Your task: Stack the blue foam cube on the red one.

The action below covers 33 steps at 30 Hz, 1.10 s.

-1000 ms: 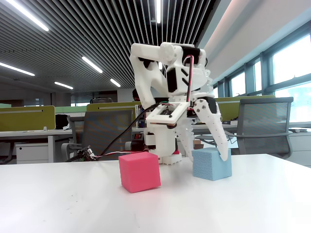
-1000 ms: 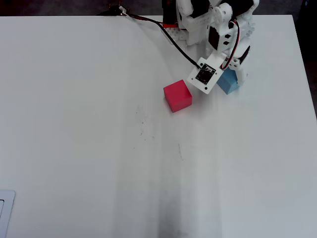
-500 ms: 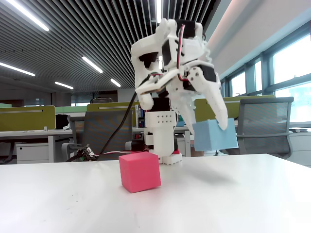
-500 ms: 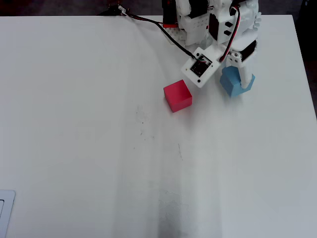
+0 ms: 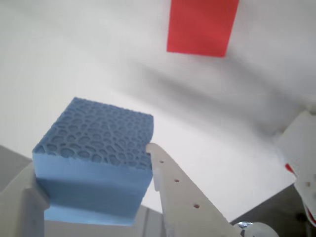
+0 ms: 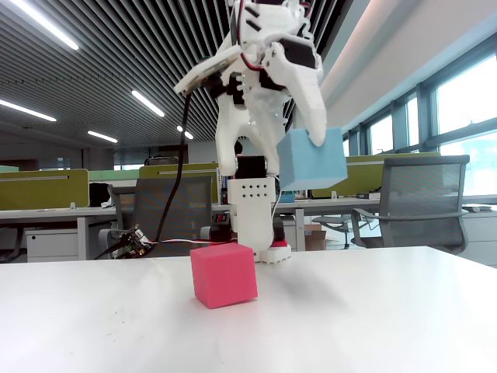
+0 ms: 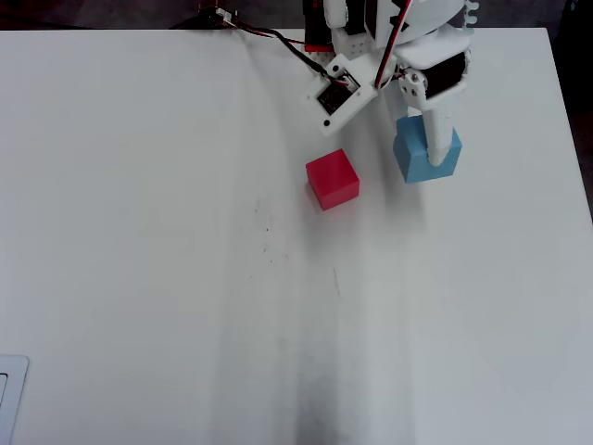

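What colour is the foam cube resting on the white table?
Pinkish-red foam cube; the fixed view shows it best.

We see bright, even light throughout: ceiling strip lights point(image 6: 147, 102) and the windows point(image 6: 466, 101) glow in the fixed view. The bench point(image 7: 139, 232) nearly washes out in the overhead view, with only faint grey shadows. The wrist view is soft, and its bench shows blurred diagonal shadow bands.
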Each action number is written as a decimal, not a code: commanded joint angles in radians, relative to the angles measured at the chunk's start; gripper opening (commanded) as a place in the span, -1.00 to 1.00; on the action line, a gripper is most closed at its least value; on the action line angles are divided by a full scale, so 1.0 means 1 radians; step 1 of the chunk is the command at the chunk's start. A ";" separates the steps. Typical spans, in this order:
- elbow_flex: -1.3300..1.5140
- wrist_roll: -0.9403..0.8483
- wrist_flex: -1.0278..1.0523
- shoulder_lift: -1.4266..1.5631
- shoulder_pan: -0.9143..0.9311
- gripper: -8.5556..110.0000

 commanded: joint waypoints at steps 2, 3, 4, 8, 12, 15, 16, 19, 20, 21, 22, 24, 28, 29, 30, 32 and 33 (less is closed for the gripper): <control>-0.074 -0.008 0.054 -0.008 0.074 -0.55; -0.072 -0.008 0.055 -0.011 0.094 -0.55; -0.064 -0.008 0.055 -0.014 0.114 -0.55; -0.044 -0.008 0.074 -0.028 0.187 -0.55; -0.017 -0.011 0.078 -0.035 0.259 -0.55; 0.028 -0.012 0.077 -0.035 0.290 -0.55; 0.041 -0.012 0.077 -0.034 0.301 -0.55; 0.087 -0.012 0.061 -0.034 0.330 -0.55; 0.100 -0.012 0.054 -0.035 0.336 -0.55; 0.112 -0.012 0.044 -0.035 0.341 -0.55; 0.121 -0.012 0.035 -0.035 0.345 -0.55; 0.137 -0.012 0.014 -0.035 0.350 -0.55; 0.152 -0.012 -0.028 -0.031 0.350 -0.55; 0.156 -0.012 -0.037 -0.029 0.350 -0.55; 0.163 -0.012 -0.044 -0.028 0.350 -0.55; 0.173 -0.012 -0.051 -0.026 0.351 -0.55; 0.178 -0.012 -0.051 -0.026 0.354 -0.55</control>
